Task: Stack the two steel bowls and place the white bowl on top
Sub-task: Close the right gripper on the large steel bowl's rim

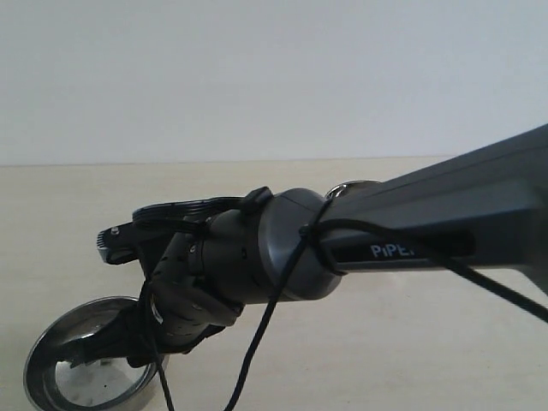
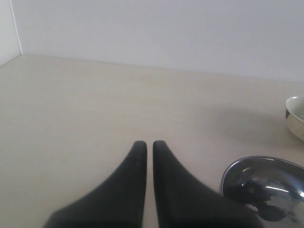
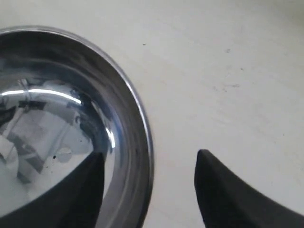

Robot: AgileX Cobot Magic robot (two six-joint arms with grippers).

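Note:
One steel bowl (image 1: 60,377) stands at the near left of the table, shiny and mirror-like inside. My right gripper (image 1: 128,349) reaches across to it and stands open astride its rim (image 3: 142,142). One finger (image 3: 71,190) is inside the bowl and the other finger (image 3: 228,190) is outside over the table. The rim of a second steel bowl (image 1: 351,186) peeks out behind the right arm, and it also shows in the left wrist view (image 2: 295,116). My left gripper (image 2: 149,145) is shut and empty over bare table, left of the near steel bowl (image 2: 266,185). The white bowl is out of view.
The right arm (image 1: 428,231) and its cable span the middle of the exterior view and hide much of the table. A pale wall (image 2: 156,33) closes the table's far edge.

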